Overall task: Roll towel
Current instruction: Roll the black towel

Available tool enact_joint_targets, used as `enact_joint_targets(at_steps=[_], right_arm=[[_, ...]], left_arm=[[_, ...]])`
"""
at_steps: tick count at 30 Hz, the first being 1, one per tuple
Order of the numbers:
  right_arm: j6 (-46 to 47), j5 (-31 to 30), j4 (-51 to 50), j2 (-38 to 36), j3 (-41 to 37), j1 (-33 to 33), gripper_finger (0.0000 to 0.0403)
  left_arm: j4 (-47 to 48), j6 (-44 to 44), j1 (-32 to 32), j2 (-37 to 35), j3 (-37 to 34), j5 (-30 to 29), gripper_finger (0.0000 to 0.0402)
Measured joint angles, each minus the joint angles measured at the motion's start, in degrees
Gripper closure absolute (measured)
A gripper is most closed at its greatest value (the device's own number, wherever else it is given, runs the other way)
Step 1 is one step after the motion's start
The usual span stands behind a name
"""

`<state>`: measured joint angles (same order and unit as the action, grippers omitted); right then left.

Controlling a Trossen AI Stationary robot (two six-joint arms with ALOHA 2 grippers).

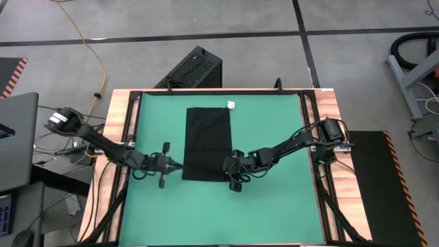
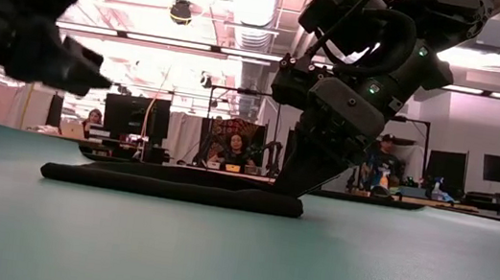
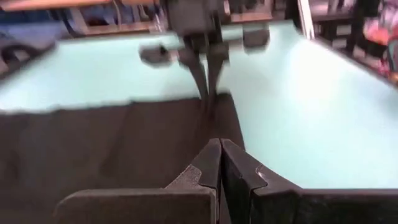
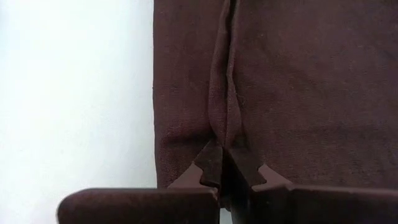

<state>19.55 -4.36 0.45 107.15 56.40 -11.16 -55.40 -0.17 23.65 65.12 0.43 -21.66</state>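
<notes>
A green mat (image 1: 274, 206) covers a wood-framed table on a grey floor marked with dark lines.

High view: the towel (image 1: 207, 140), a black rectangle with a small white tag (image 1: 232, 104) at its far corner, lies flat in the middle of the mat. The right gripper (image 1: 235, 171) sits at the towel's near right corner. The left gripper (image 1: 167, 167) is moving just beside the towel's near left edge, over bare mat.

Low view: beyond the mat lies a lit workroom with monitors and seated people. The towel (image 2: 171, 186) forms a low, flat strip, and the right gripper (image 2: 290, 186) reaches down to its end.

Left wrist view: the left gripper (image 3: 221, 152) has its jaws together on nothing, with the towel (image 3: 112, 146) spread ahead and the other arm's fingers standing at the far corner.

Right wrist view: the right gripper (image 4: 227, 163) is clamped on a narrow pinch of the towel (image 4: 298, 87), from which a raised crease runs away along the cloth.

Risk: the grip appears to hold only a thin ridge close to the edge. Judged from this, the cloth could slip out as the roll starts, or the single held corner could pull the towel askew and give a crooked, cone-shaped roll, because the opposite corner is unheld.
</notes>
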Motion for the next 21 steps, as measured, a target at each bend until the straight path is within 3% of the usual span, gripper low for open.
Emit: enact_joint_targets(at_steps=[3,8,12,16,21], right_arm=[[-0.02,0.00,0.00,0.00,0.00,0.00,0.0377],[-0.03,0.00,0.00,0.00,0.00,-0.04,0.0377],[-0.10,-0.01,0.01,0.00,0.00,-0.04,0.0377],[-0.11,-0.04,0.04,0.00,0.00,-0.04,0.0377],[-0.11,-0.05,0.10,0.00,0.00,-0.04,0.0377]], left_arm=[[6.23,0.57,0.49,-8.59,0.06,-2.87,0.0401],[24.86,-1.55,2.43,-25.65,0.06,-9.95,0.0402],[36.72,-6.49,2.78,-34.37,0.06,-9.14,0.0401],[37.49,-8.55,2.83,-34.58,0.06,-6.28,0.0401],[31.67,-6.64,2.81,-28.57,0.02,-4.82,0.0402]])
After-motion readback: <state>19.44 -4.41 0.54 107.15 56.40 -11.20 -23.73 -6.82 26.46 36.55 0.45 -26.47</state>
